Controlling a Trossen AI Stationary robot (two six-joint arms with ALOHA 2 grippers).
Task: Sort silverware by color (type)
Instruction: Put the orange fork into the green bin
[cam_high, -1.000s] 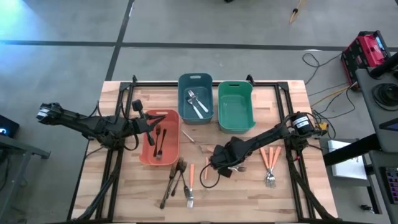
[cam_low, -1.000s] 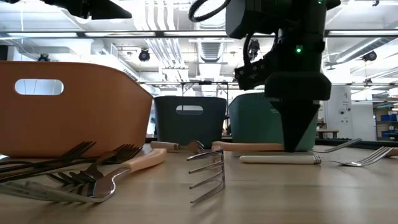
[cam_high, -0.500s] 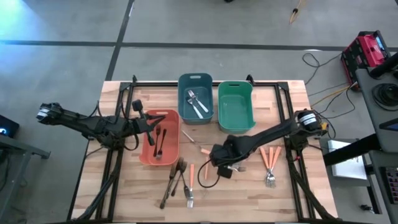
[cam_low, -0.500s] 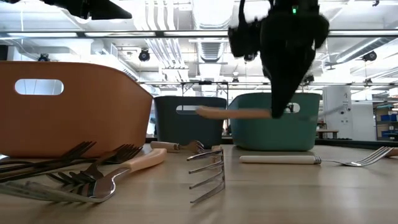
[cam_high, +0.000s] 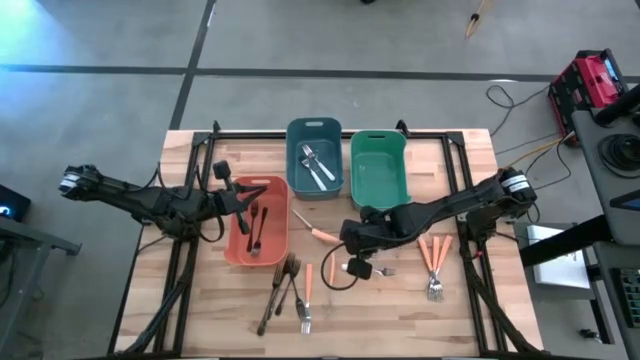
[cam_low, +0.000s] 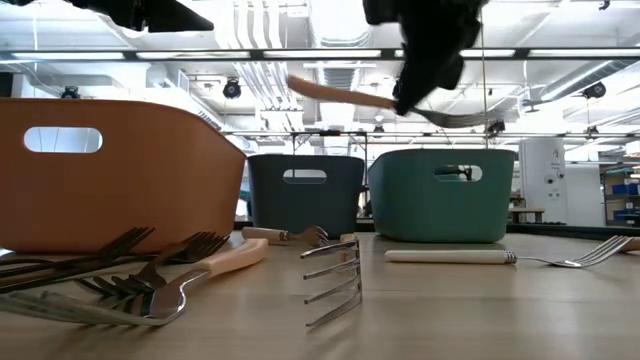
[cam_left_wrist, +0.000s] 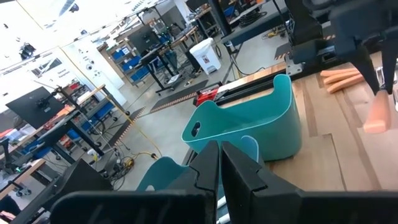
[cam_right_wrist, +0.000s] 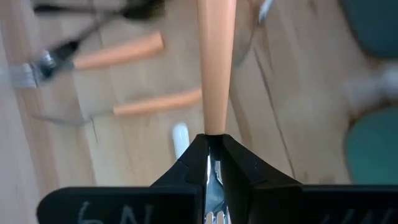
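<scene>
My right gripper (cam_high: 346, 238) hangs above the table's middle, shut on an orange-handled fork (cam_high: 322, 234), which also shows high up in the low view (cam_low: 340, 95). My left gripper (cam_high: 243, 207) is shut on nothing and waits level over the salmon bin (cam_high: 232, 240), which holds dark forks. Silver forks lie in the blue bin (cam_high: 296, 135). The green bin (cam_high: 378, 140) stands beside it. Dark forks (cam_high: 283, 285) and an orange-handled fork (cam_high: 308, 283) lie flat near the front edge. More orange-handled forks (cam_high: 431, 255) lie at the right. My right gripper pinches the fork between its two fingers where the orange handle meets the metal neck (cam_right_wrist: 214, 128). The fingers slant down from above. The handle (cam_right_wrist: 216, 62) sticks out past the fingertips and the metal part runs back between them. The fork is clear of the table and slightly tilted.
A white-handled fork (cam_high: 362, 267) lies just in front of my right gripper. A thin silver piece (cam_high: 300, 217) lies between the salmon bin and the held fork. The three bins stand along the far half; bare wood lies at the front right.
My right gripper has risen from the table with the orange-handled fork, drifting a little toward the far edge and tipping less steeply. The fork, lying on the wood before, now hangs well above the bins' rims, its handle end slightly higher.
</scene>
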